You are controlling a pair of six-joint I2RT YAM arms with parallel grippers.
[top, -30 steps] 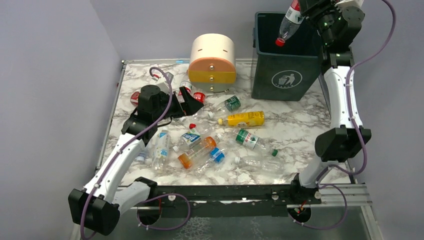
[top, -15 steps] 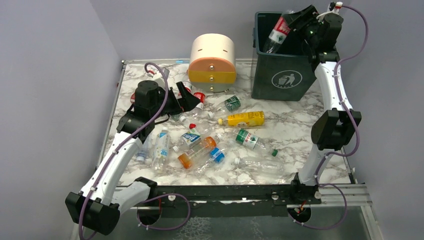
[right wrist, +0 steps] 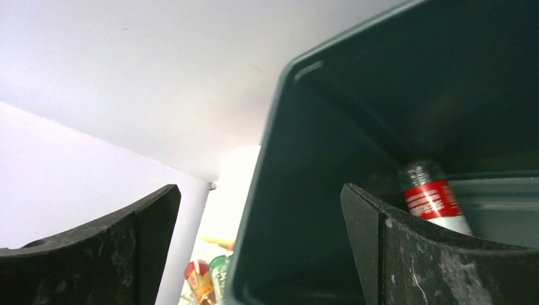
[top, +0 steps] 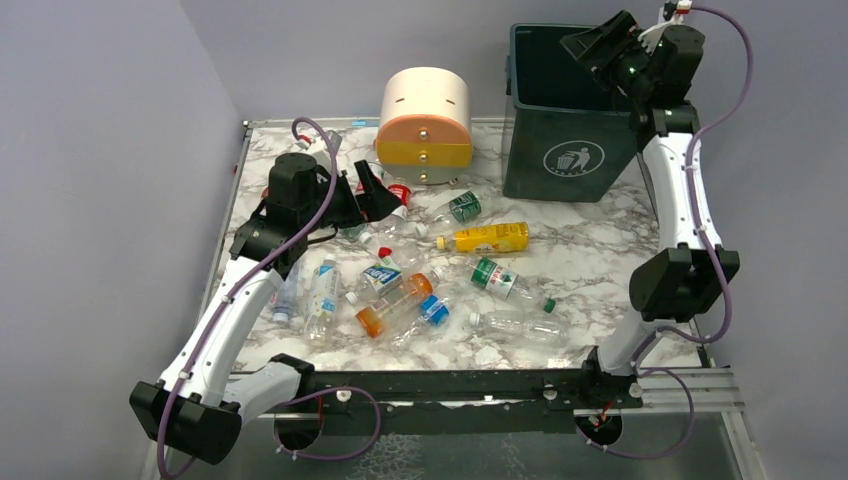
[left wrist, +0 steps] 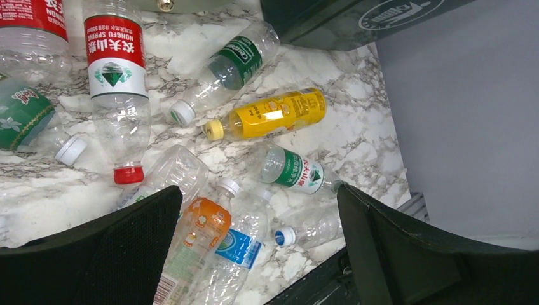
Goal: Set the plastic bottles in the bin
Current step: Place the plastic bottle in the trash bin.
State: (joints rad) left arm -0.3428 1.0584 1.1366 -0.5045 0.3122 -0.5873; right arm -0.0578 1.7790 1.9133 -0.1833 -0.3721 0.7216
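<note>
Bare bench (top: 620, 245) lies right of the bottles (top: 490, 238). Right claw (top: 600, 42) hangs apart over the bin (top: 560, 150) rim; left claw (top: 375, 195), apart, low among bottles.

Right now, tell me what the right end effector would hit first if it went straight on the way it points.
Most likely the bin's inner wall: the open right end effector aims into it from above the rim. The red-labelled bottle inside sits off to one side, though depth is unclear.
</note>
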